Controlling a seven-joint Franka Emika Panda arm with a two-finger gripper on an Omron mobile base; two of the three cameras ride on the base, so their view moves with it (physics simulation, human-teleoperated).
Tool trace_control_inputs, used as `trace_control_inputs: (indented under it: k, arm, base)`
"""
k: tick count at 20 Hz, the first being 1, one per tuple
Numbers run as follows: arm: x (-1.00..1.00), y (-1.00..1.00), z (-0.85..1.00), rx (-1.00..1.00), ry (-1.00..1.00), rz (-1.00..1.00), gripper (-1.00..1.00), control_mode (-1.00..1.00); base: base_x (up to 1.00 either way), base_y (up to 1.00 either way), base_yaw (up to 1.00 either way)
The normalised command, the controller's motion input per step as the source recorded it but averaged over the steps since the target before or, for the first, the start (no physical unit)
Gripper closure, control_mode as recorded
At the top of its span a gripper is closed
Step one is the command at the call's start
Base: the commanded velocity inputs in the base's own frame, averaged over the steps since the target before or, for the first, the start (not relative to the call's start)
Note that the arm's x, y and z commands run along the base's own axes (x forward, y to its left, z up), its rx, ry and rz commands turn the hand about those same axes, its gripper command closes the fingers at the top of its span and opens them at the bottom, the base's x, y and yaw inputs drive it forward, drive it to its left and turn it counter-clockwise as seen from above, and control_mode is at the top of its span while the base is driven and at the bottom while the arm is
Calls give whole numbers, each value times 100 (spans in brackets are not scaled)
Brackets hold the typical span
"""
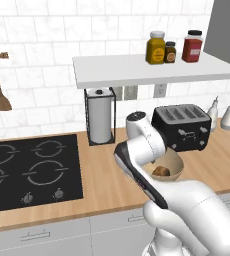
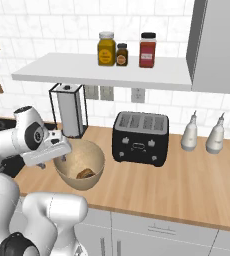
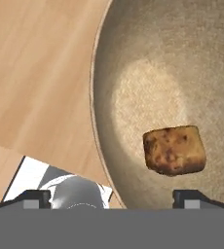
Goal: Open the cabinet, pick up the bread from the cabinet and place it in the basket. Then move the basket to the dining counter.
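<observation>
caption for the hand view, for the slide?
Open gripper above the basket rim; bread lies inside the basket on the wood counter.

Glossy white rounded arm [image 1: 197, 210], dark joint bands, small dark fingers [image 3: 33, 198]

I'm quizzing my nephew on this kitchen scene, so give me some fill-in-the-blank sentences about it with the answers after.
1. The bread lies inside the ____.
2. The basket stands on the wood counter to the left of the black ____.
3. The gripper hangs over the basket rim with its jaws ____.
4. The shelf holds ____ jars.

Missing words: basket; toaster; open; three
</observation>
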Motion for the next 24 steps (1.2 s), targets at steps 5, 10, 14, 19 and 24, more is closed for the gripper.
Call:
trace_control_inputs:
  k: [5, 10, 14, 19, 24]
  arm:
    - [6, -7, -54, -3, 23, 34, -100, -100]
    - [50, 0, -38, 0, 13, 28, -100, -100]
    - [29, 0, -32, 0, 4, 25, -100, -100]
    - [-3, -19, -62, 0, 1, 18, -100, -100]
    - [-11, -44, -90, 0, 2, 12, 100, -100]
  base:
    - [0, 0, 0]
    - [0, 0, 0]
    - [0, 0, 0]
    - [0, 0, 0]
    - [0, 0, 0]
